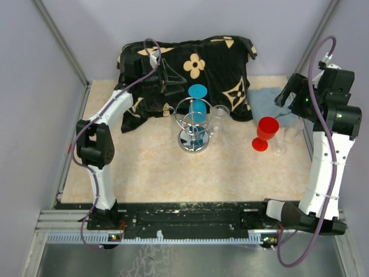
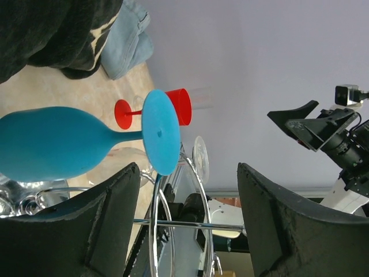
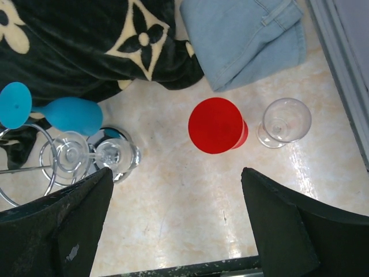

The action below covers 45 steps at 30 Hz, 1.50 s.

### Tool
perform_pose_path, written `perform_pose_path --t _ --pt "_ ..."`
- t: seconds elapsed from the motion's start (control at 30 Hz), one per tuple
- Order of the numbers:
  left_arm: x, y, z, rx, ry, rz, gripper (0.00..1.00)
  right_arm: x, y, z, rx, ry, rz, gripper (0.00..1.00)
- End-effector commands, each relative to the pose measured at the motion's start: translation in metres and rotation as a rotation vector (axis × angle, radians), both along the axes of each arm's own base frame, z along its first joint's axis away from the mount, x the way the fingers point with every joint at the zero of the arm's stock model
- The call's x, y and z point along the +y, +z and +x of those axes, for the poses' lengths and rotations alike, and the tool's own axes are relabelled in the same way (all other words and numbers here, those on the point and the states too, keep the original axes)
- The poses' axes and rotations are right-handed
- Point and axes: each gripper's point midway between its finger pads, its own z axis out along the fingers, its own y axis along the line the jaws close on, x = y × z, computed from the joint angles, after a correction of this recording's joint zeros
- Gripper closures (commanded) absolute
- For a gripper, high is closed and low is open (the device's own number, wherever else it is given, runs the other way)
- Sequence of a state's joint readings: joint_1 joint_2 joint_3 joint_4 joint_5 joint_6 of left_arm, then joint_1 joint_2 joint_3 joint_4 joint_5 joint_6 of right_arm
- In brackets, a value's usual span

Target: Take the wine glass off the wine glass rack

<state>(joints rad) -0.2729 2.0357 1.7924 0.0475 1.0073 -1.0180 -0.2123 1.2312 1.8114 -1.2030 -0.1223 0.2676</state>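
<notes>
The silver wine glass rack stands mid-table on its round shiny base. A blue wine glass hangs on it upside down, foot up. A clear wine glass hangs on the rack's right side. My left gripper is just behind and left of the rack. In the left wrist view it is open, with a rack wire loop between the fingers and the blue glass to the upper left. My right gripper is open at the far right, above the tabletop, holding nothing.
A red wine glass and a clear wine glass stand upright on the table right of the rack. A black flowered blanket lies along the back. Folded blue denim lies beside it. Grey walls close in both sides.
</notes>
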Motion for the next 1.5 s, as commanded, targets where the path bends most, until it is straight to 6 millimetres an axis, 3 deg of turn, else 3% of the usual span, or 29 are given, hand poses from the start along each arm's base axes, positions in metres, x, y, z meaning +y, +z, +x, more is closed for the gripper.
perform_pose_path --t 0.0,0.4,0.93,1.2,1.47 --pt "-0.001 -0.016 0.003 0.018 -0.009 0.000 0.27 0.012 0.024 0.001 -0.113 0.045 0.028 0.08" --pt "-0.008 -0.034 0.003 0.046 -0.023 0.016 0.28 0.013 0.026 -0.004 -0.115 0.053 0.020 0.06" --pt "-0.026 -0.041 -0.007 0.045 -0.060 0.027 0.37 0.012 0.018 -0.011 -0.100 0.051 0.007 0.05" --pt "-0.030 -0.045 -0.006 0.042 -0.068 0.030 0.52 0.012 0.018 -0.014 -0.103 0.050 0.000 0.05" --pt "-0.030 -0.038 -0.006 0.026 -0.070 0.025 0.57 0.014 0.020 -0.011 -0.109 0.058 0.010 0.04"
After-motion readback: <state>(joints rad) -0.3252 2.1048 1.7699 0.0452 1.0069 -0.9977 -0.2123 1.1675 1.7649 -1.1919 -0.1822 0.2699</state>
